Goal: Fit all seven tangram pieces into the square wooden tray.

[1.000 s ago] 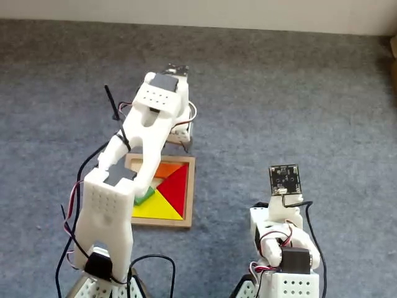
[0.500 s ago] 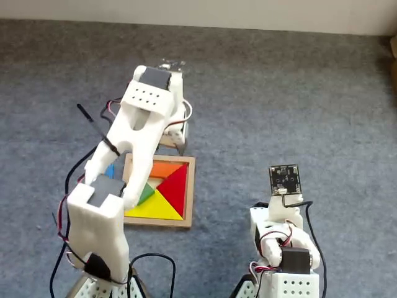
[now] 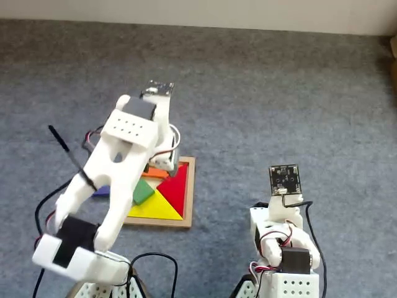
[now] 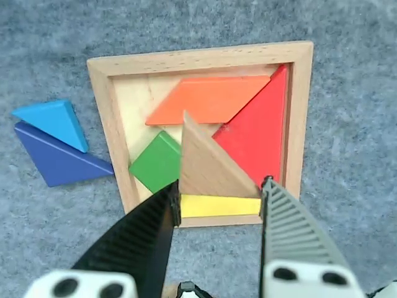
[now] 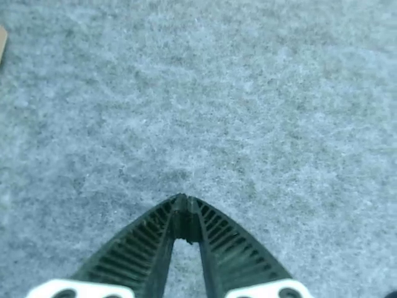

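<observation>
Your left gripper (image 4: 220, 192) fingers clamp the wood triangle (image 4: 211, 164) above the tray (image 4: 198, 57), apex toward the orange piece (image 4: 208, 99). The tray's bare corner lies beyond the green square (image 4: 158, 164). Right gripper (image 5: 185, 226): fingers closed, empty.

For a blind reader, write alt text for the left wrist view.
The left gripper holds a plain wooden triangle over a wooden tray containing an orange piece, a red piece, a green piece and a yellow piece. A light blue triangle and a dark blue triangle lie on carpet beside it.
</observation>
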